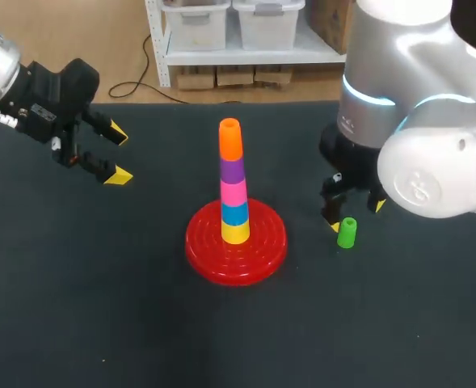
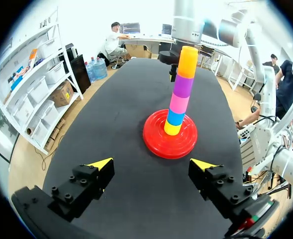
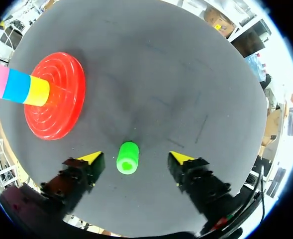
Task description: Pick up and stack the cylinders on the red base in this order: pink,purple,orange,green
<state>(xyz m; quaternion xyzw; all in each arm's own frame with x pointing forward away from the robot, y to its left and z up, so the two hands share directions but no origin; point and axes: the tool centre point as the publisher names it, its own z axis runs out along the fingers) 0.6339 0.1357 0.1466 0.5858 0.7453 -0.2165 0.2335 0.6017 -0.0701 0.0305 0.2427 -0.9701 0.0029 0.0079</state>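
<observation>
Right hand [image 3: 136,158] spread either side of the green cylinder [image 3: 128,158], not yet pinching it.
Nothing caps the orange cylinder [image 1: 230,139]; left hand [image 1: 117,154] hangs spread, clear of the stack [image 1: 234,202].

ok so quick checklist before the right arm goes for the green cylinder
1. Small green plastic cylinder upright on the black table: ok.
2. It sits between the open fingers of the right gripper, touching neither: ok.
3. Orange cylinder tops the stack on the round red base, above the purple cylinder and pink cylinder: ok.
4. Left gripper open, well clear of the stack: ok.
5. Right fingers low enough to grip: cannot tell.
</observation>
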